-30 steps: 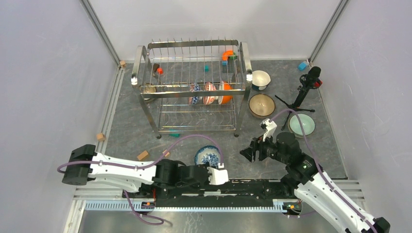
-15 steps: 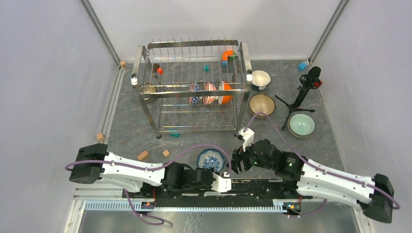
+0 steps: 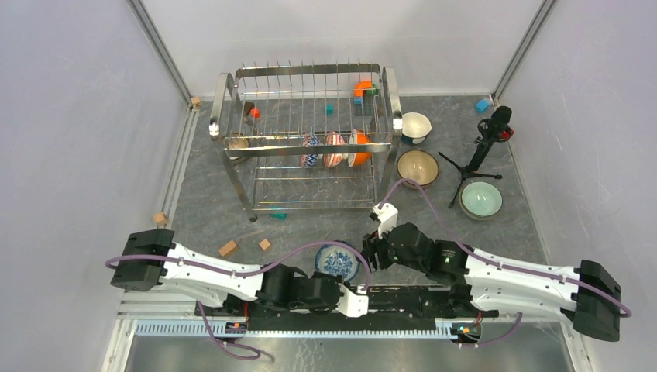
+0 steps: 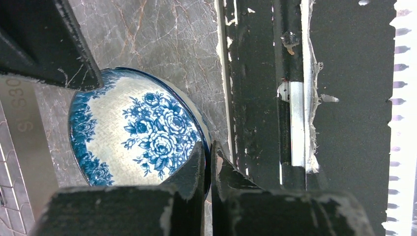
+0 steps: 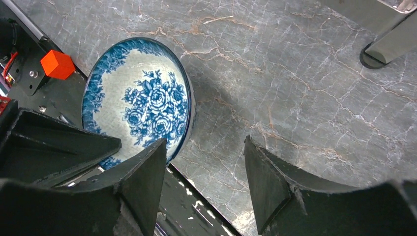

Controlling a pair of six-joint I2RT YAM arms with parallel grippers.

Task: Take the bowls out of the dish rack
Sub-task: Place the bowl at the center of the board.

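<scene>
A blue-flowered bowl (image 3: pixel 337 260) (image 4: pixel 137 132) (image 5: pixel 140 103) sits low at the table's near edge, and my left gripper (image 3: pixel 346 277) (image 4: pixel 207 150) is shut on its near rim. My right gripper (image 3: pixel 366 253) (image 5: pixel 204 142) hovers open just to the bowl's right, one finger over the rim and bare table between the tips. The dish rack (image 3: pixel 391 101) stands at the back, with a blue-patterned bowl (image 3: pixel 311 151), a red-patterned one (image 3: pixel 334 149) and an orange one (image 3: pixel 359 148) on edge in it. On the table to its right lie a white bowl (image 3: pixel 415 126), a brown speckled bowl (image 3: pixel 417 167) and a pale green bowl (image 3: pixel 480 198).
A black microphone tripod (image 3: pixel 484 143) stands between the right-hand bowls. Small wooden blocks (image 3: pixel 228 248) lie left of the held bowl, and a blue block (image 3: pixel 482 104) lies at the back right. The black base rail (image 4: pixel 255 98) runs right beside the held bowl.
My right arm swung left and down to the blue-flowered bowl, its jaws narrowing slightly. My left gripper drew the bowl a little toward the near edge.
</scene>
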